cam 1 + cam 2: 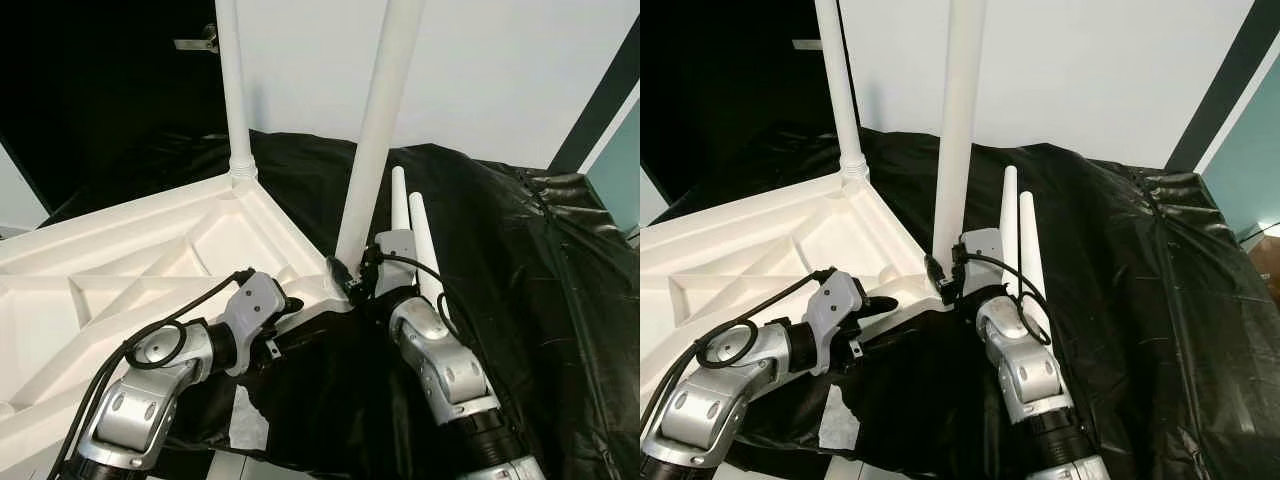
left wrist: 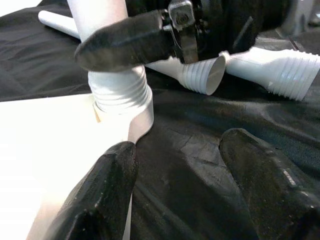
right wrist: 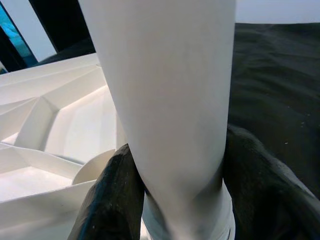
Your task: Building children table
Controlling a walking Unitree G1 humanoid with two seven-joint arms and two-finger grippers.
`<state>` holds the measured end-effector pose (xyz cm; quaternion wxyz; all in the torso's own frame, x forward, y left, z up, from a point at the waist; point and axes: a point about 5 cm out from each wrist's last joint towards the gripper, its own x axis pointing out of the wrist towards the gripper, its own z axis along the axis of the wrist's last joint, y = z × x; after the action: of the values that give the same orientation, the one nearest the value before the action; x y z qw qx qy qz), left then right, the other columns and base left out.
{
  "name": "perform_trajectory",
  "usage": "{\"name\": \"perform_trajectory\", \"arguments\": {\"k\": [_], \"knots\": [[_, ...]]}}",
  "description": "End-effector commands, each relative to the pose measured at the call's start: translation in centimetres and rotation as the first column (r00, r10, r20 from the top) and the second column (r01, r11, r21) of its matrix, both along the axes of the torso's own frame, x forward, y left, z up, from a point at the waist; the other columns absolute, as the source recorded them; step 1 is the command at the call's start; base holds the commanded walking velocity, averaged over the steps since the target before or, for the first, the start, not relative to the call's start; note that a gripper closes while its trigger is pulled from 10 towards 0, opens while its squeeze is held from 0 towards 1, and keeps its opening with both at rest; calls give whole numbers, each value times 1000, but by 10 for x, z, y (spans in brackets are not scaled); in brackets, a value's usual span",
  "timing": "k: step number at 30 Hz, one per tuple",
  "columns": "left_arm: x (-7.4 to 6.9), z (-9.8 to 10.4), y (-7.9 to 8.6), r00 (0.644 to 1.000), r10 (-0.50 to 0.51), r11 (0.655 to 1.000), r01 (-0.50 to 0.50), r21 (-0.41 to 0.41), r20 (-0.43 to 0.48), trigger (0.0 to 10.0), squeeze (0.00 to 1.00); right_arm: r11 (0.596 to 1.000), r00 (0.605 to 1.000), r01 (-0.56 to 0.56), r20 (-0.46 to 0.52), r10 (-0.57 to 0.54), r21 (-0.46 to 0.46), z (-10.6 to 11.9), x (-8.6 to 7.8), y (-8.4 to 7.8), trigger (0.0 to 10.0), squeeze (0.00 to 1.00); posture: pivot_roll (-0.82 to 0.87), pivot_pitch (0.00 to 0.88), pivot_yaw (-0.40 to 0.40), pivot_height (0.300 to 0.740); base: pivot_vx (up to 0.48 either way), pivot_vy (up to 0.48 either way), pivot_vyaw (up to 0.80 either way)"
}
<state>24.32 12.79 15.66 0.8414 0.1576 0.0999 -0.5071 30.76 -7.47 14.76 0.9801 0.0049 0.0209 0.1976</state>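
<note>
A white table top [image 1: 120, 260] lies upside down on a black sheet. One white leg [image 1: 235, 100] stands upright in its far corner. A second leg [image 1: 380, 130] stands at the near corner, its ribbed base [image 2: 120, 92] in the socket. My right gripper [image 1: 345, 275] is shut on this leg just above the base, a finger on each side [image 3: 180, 200]. My left gripper [image 1: 290, 303] is open beside the same corner, low over the table top's edge and the sheet [image 2: 175, 190], holding nothing. Two loose legs [image 1: 400, 205] [image 1: 422, 240] lie side by side behind the right wrist.
The black sheet [image 1: 520, 300] covers the surface to the right and behind. A dark doorway with a metal handle [image 1: 195, 42] is at the back left, beside a white wall. A teal panel [image 1: 620, 170] stands at the far right.
</note>
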Motion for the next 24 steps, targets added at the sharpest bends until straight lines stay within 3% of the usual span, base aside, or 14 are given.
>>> {"name": "perform_trajectory", "arguments": {"k": [1,17,18,24], "knots": [[3,0,3,998,63,998,-64,13,20,10000,0,997,995,74,-72,-73,5,-11,3,-16,10000,0,86,0,-68,740,0,0,0],[2,0,5,997,72,997,-72,11,14,10000,0,998,998,47,-41,-45,34,-6,-6,-7,10000,20,84,0,-60,740,0,0,0],[2,0,4,997,70,997,-71,10,13,10000,0,999,999,28,-15,-28,38,-4,-6,-9,10000,1000,79,0,-56,740,0,0,0],[3,1,3,998,61,998,-61,11,13,10000,0,998,997,-56,51,54,30,5,-3,-21,10000,1000,72,0,-50,740,0,0,0]]}}
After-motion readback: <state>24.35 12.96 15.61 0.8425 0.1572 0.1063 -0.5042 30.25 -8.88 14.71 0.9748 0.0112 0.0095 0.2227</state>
